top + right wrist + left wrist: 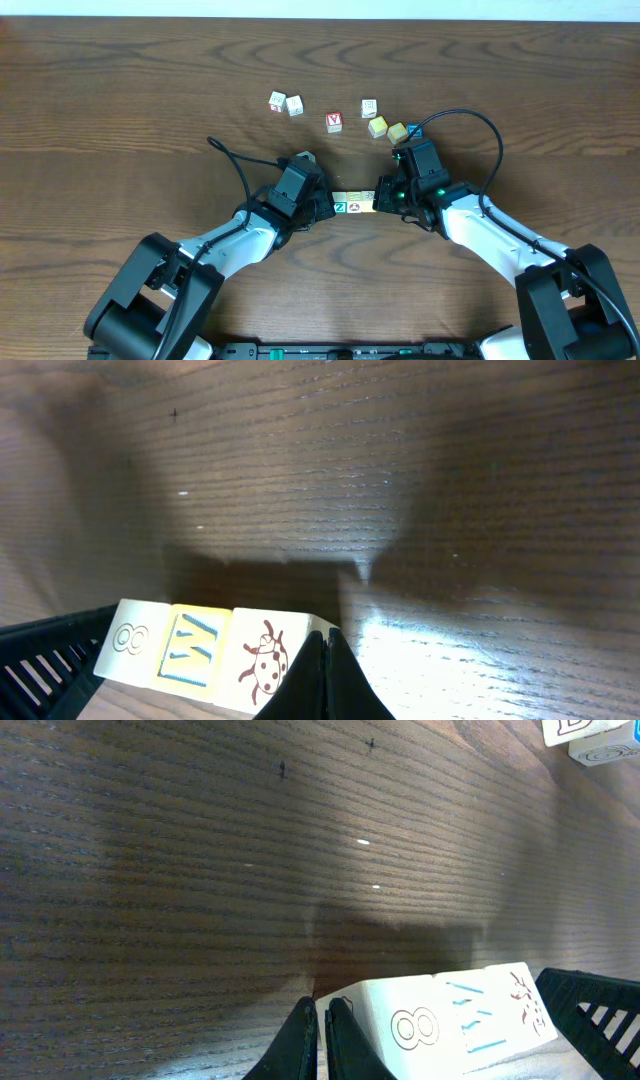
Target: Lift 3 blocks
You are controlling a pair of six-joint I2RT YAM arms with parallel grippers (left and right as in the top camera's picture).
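You are pinning three alphabet blocks (355, 205) in one row, long axis running left-right, between the left gripper (326, 206) and right gripper (382, 198), both clenched on nothing. Seven loose cubes (334, 122) are lying beyond.

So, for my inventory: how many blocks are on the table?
10. Three in a row between left gripper and right gripper; beyond, two left, one middle, four right. More may hide.
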